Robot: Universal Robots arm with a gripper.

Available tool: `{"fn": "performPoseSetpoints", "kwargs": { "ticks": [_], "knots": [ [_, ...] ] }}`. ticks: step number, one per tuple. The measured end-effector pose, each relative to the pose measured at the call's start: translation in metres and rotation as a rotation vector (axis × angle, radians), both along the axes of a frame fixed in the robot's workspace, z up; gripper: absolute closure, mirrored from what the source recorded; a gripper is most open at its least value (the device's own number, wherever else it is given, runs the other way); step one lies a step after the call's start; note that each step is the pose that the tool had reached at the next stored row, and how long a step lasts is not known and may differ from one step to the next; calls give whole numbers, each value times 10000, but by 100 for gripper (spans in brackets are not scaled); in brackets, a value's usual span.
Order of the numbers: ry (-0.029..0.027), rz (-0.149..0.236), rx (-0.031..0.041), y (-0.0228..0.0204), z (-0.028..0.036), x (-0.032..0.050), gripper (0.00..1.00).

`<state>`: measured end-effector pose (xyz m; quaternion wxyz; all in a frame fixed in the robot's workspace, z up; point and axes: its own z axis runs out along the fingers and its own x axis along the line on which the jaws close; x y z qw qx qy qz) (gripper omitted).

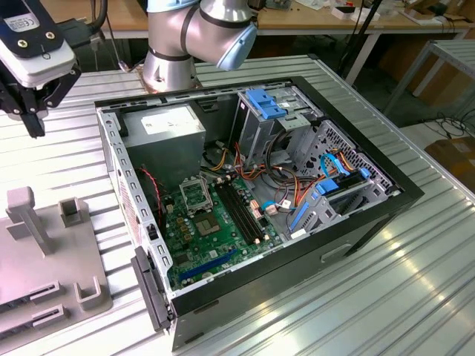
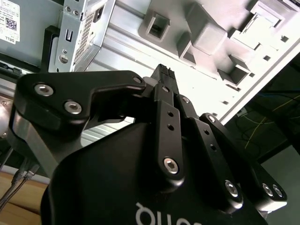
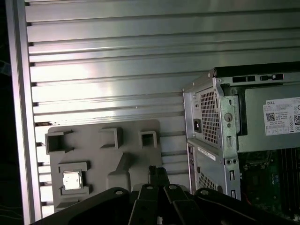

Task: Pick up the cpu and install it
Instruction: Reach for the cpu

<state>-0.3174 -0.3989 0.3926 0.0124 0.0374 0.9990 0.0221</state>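
The cpu [image 3: 71, 180], a small silver-grey square chip, lies flat in a recessed holder on the grey fixture plate [image 3: 131, 159] in the first wrist view. My gripper [image 3: 158, 172] hovers above the plate, off to one side of the chip, its black fingers shut together on nothing. In the exterior view my gripper [image 1: 34, 127] hangs high over the table at that view's left, beyond the fixture plate [image 1: 44, 252]. The open computer case [image 1: 371, 215] lies in the middle, with the green motherboard [image 1: 215, 233] and its hollow silver socket frame [image 1: 194, 194] inside. In the second wrist view my gripper [image 2: 162, 71] points at the plate.
Inside the case are a grey power supply [image 1: 165, 133], long black memory slots [image 1: 241, 211], loose cables [image 1: 286, 182] and blue drive brackets [image 1: 266, 102]. The arm's base [image 1: 174, 55] stands behind the case. Upright posts [image 1: 30, 219] rise from the fixture plate on the ribbed metal table [image 1: 386, 297].
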Motion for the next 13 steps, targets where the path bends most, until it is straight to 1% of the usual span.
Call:
{"fn": "performPoseSetpoints", "kwargs": {
  "ticks": [13],
  "knots": [
    [0,0,1,0,0,-101,90]
  ]
}}
